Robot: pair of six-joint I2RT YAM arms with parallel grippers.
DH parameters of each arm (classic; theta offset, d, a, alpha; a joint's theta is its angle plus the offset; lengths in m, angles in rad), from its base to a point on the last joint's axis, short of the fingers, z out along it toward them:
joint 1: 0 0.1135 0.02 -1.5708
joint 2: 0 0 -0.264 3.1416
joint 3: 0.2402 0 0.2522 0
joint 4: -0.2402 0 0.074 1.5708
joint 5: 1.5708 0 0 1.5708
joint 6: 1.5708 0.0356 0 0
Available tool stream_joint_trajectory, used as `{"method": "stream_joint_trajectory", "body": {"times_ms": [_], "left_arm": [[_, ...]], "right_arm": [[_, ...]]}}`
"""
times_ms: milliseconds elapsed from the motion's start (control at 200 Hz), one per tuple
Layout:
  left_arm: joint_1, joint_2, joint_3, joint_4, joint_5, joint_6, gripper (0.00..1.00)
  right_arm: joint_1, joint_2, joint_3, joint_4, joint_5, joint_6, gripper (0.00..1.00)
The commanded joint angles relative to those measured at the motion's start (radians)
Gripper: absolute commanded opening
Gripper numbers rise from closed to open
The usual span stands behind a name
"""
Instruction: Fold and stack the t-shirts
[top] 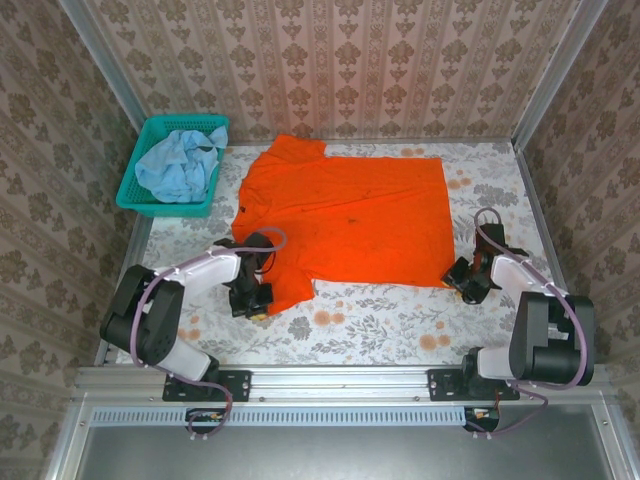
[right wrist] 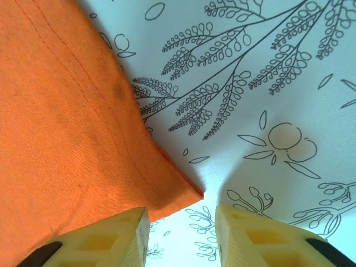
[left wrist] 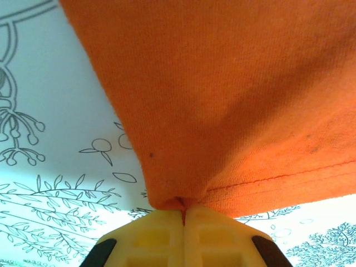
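Observation:
The orange t-shirt [top: 350, 215] lies spread flat across the middle of the flowered table. My left gripper [top: 252, 298] is at its near left corner, and in the left wrist view that gripper [left wrist: 183, 212] is shut on a pinch of the orange cloth [left wrist: 222, 83] by the stitched hem. My right gripper [top: 463, 279] stands open at the shirt's near right corner. In the right wrist view the corner of the orange cloth [right wrist: 61, 139] points into the gap of the right gripper [right wrist: 182, 225], unpinched. The pale blue t-shirt [top: 178, 165] lies crumpled in the basket.
The teal mesh basket [top: 186, 122] stands at the back left corner of the table. Patterned walls close the table in at the back and both sides. Bare tablecloth [top: 380, 320] runs along the near edge between the two arms.

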Motion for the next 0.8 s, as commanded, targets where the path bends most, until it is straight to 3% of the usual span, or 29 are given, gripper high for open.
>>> {"method": "stream_joint_trajectory", "body": {"times_ms": [0, 315, 625, 795], "left_arm": [[0.0, 0.036, 0.001, 0.031, -0.013, 0.022, 0.0], [-0.001, 0.026, 0.008, 0.001, -0.016, 0.041, 0.0], [-0.01, -0.01, 0.009, -0.077, -0.022, 0.066, 0.0], [-0.028, -0.046, -0.003, -0.099, -0.023, 0.051, 0.0]], "right_arm": [[-0.006, 0.024, 0.014, -0.019, 0.032, 0.007, 0.36], [-0.007, 0.111, 0.058, 0.008, 0.036, -0.008, 0.26], [-0.007, 0.133, 0.089, 0.0, 0.038, -0.034, 0.0], [-0.007, 0.112, 0.073, -0.02, 0.042, -0.033, 0.0]]}}
